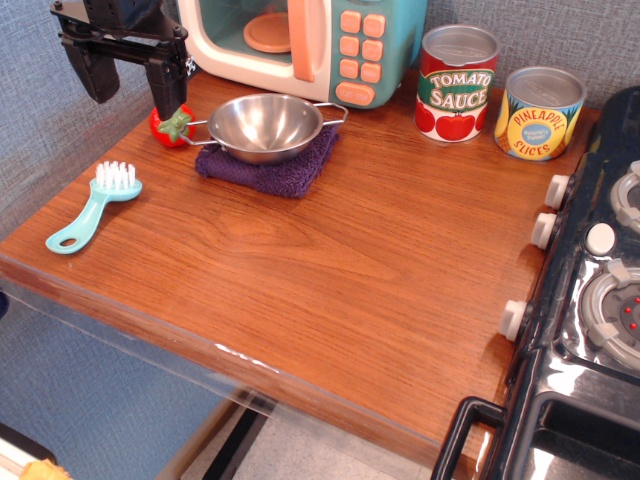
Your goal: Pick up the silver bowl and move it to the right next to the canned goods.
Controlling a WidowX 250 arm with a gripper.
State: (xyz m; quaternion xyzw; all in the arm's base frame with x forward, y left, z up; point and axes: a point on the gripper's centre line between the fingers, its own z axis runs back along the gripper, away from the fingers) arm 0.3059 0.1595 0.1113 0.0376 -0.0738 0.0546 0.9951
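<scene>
The silver bowl (pixel 265 125) sits upright on a purple cloth (pixel 268 162) at the back left of the wooden table (pixel 330 270), its wire handles pointing left and right. The canned goods stand at the back right: the red-and-white tomato sauce can (pixel 457 84) and the shorter yellow-and-blue pineapple slices can (pixel 540 113). My black gripper (pixel 135 85) hangs open and empty above the table's back left corner, to the left of the bowl and apart from it. Its right finger is in front of a red toy tomato (pixel 172 127).
A toy microwave (pixel 305 45) stands behind the bowl. A teal brush (pixel 95 206) lies near the left edge. A black toy stove with white knobs (pixel 590 300) borders the table on the right. Bare wood lies between the bowl and the cans.
</scene>
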